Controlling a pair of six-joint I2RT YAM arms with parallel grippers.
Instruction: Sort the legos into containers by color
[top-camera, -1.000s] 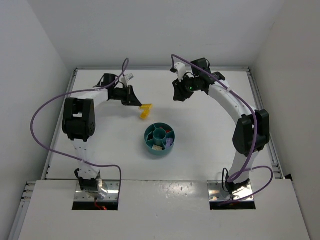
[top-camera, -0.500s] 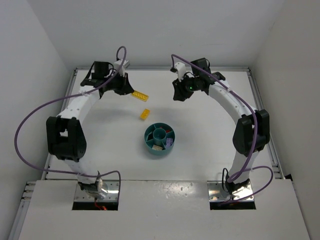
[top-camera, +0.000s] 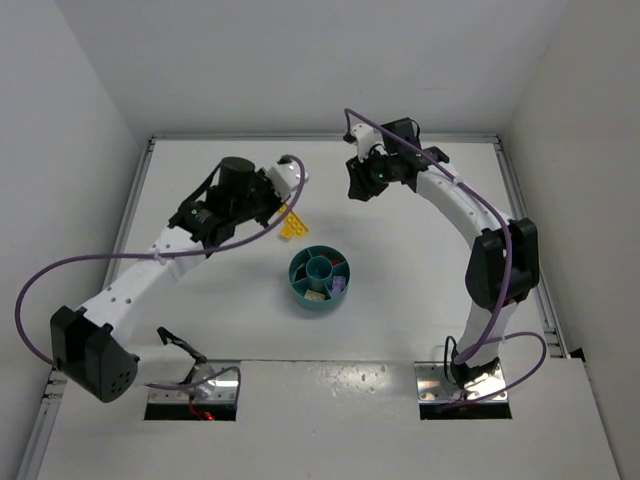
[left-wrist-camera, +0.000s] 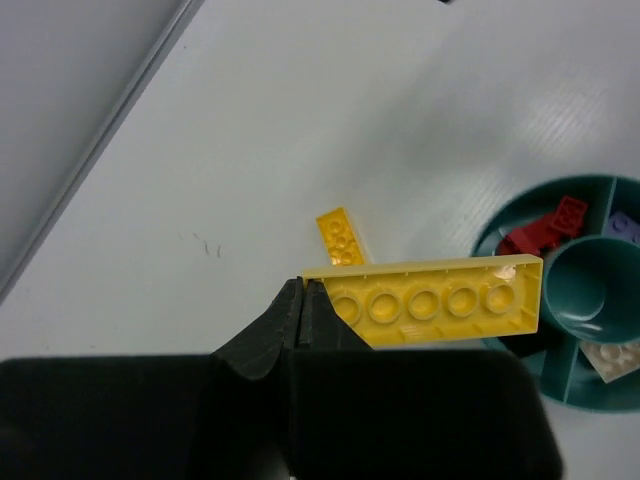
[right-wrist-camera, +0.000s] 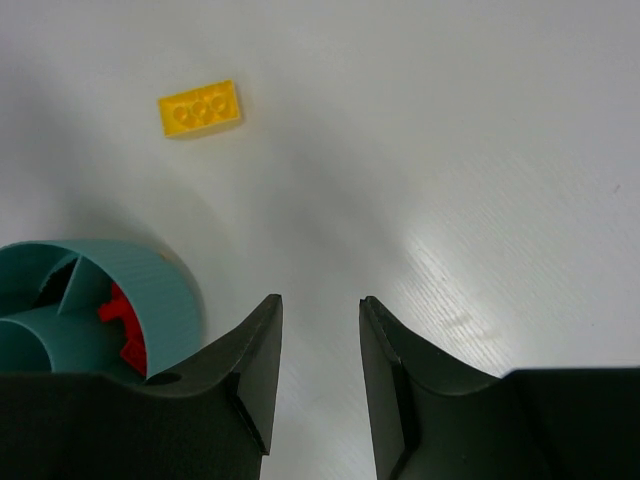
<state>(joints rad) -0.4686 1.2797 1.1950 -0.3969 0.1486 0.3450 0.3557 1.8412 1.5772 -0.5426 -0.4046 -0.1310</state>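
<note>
Beside the teal dish (top-camera: 320, 281), left claw (left-wrist-camera: 303, 300) pinching long yellow brick (left-wrist-camera: 430, 301), right claw (right-wrist-camera: 320, 320) parted, empty

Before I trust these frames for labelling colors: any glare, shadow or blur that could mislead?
Left wrist view: glare streaks on the white table; the fingers are dark and soft-edged. Right wrist view: a bright sheen on the table right of centre, shadow around the teal dish. Top view: evenly lit and sharp.

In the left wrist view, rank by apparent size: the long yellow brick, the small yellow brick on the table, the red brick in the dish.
1. Long yellow brick, though held nearest the camera, which inflates it.
2. Small yellow brick and red brick look alike; not ranked.
</note>
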